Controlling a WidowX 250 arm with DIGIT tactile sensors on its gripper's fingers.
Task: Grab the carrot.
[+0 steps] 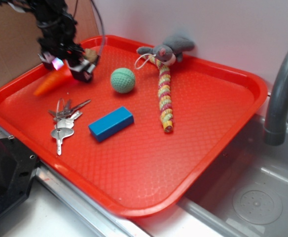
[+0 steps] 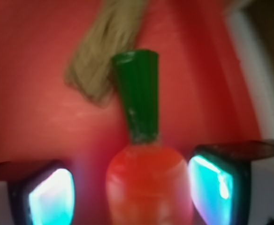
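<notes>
The orange carrot [image 1: 52, 82] lies at the far left of the red tray [image 1: 149, 168], its point toward the tray's left rim. My gripper [image 1: 71, 69] is down over its thick end. In the wrist view the carrot [image 2: 148, 183] lies between my two lit pads [image 2: 52, 197], its dark green stem cap [image 2: 138, 93] pointing away. My gripper [image 2: 132, 194] is open around the carrot. The right pad is close against it; a gap shows on the left.
A tan fibrous thing [image 2: 104, 51] lies just beyond the stem. A green ball [image 1: 123, 80], a blue block [image 1: 111, 123], keys [image 1: 64, 121] and a striped fabric toy [image 1: 164, 96] are on the tray. A grey faucet [image 1: 282, 89] and sink are at right.
</notes>
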